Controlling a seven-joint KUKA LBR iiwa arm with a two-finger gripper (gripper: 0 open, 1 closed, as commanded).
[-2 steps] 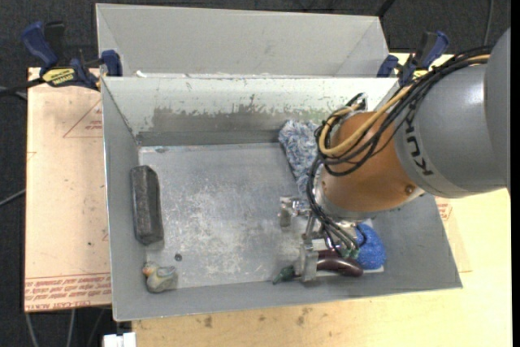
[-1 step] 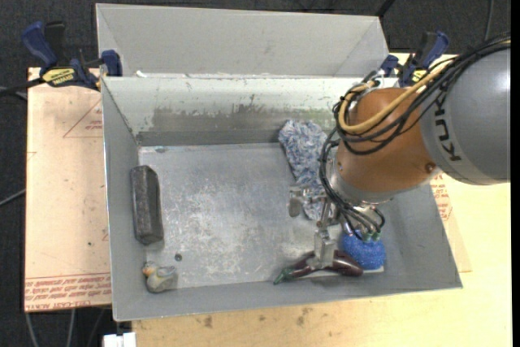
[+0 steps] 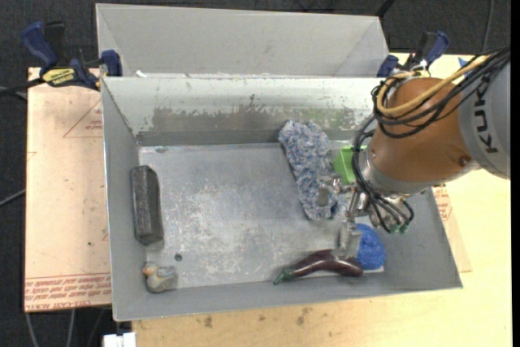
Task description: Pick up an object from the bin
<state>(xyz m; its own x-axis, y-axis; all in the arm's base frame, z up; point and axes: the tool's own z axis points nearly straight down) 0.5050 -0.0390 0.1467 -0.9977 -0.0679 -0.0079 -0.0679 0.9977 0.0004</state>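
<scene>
My gripper (image 3: 340,217) hangs low at the bin's right side, open, with bare bin floor between its two fingers. One fingertip (image 3: 328,194) stands against the lower end of a crumpled blue-and-white cloth (image 3: 306,162). The other fingertip (image 3: 351,240) is just above a dark purple toy eggplant (image 3: 325,266) and next to a blue spongy ball (image 3: 371,249). A green thing (image 3: 345,164) lies half hidden behind the cloth and under the arm.
A dark grey oblong block (image 3: 146,203) lies along the left wall. A small grey-and-tan lump (image 3: 160,278) sits in the front left corner. The arm's orange cover and cables overhang the right wall.
</scene>
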